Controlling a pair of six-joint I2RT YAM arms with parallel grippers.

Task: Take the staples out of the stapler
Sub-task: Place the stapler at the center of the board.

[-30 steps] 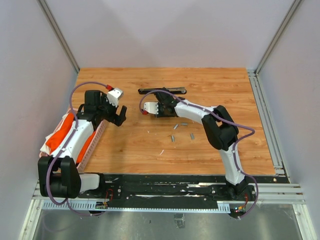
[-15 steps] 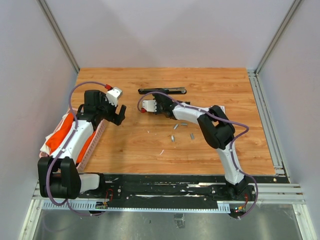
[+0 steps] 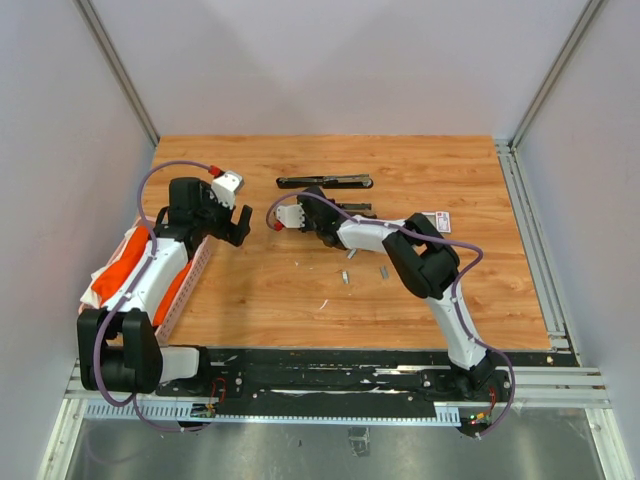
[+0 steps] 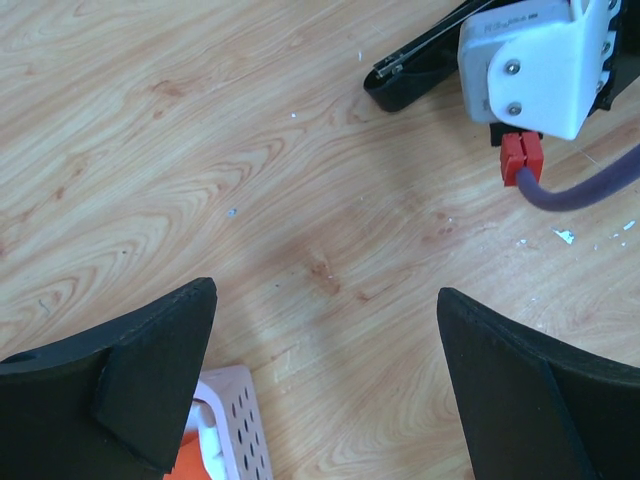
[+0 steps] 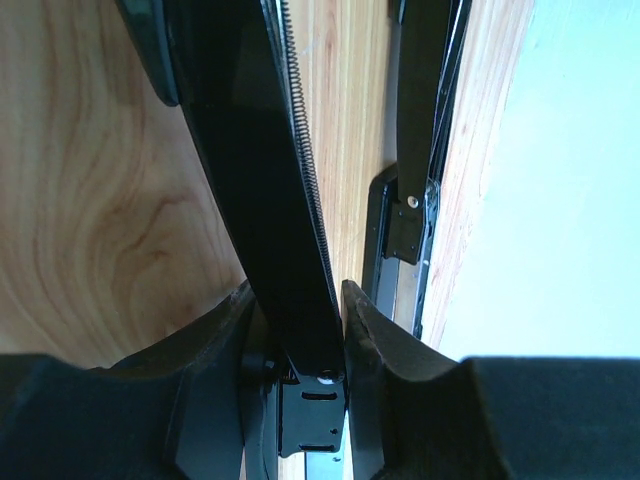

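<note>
My right gripper (image 3: pixel 320 207) is shut on a black stapler (image 5: pixel 270 180); in the right wrist view (image 5: pixel 295 300) both fingers press its long black arm, whose thin spring runs along the edge. The held stapler shows in the top view (image 3: pixel 352 209) right of the gripper. A second black stapler (image 3: pixel 325 182) lies flat behind it, near the back edge (image 5: pixel 415 150). A few small silvery staples (image 3: pixel 346 275) lie loose on the wood in front of the right arm. My left gripper (image 3: pixel 228 226) is open and empty over bare wood (image 4: pixel 325 370).
A pink perforated basket (image 3: pixel 190 275) with orange and white cloth stands at the table's left edge, its corner under my left gripper (image 4: pixel 235 430). A small white box with red print (image 3: pixel 437 221) lies to the right. The right wrist camera (image 4: pixel 535 60) is close to my left gripper.
My right gripper has moved left and a little back with the stapler, its forearm now low over the table. The white box has come into view. The left arm has barely moved.
</note>
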